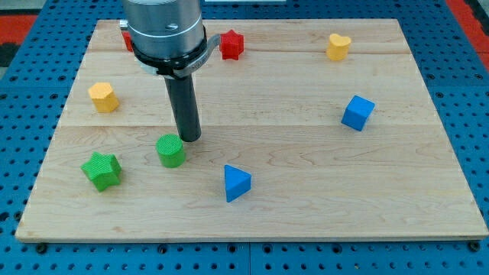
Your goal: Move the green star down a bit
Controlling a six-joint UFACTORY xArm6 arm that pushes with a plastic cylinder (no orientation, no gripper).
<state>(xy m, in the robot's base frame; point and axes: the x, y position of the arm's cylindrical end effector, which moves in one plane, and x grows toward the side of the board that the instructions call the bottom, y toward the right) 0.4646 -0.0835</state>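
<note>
One blue triangle (236,183) nearest, two green, two yellow, two red blocks; my tip (190,139) touches nothing.

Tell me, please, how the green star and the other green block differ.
The green star has pointed arms; the green cylinder is round with a flat top. The star lies nearer the view's left and slightly lower. My tip sits right beside the cylinder, at its upper right, while the star stands apart from it. Both share the same green.

My tip (190,139) stands just above-right of the green cylinder (171,150), with the green star (102,169) left.
</note>
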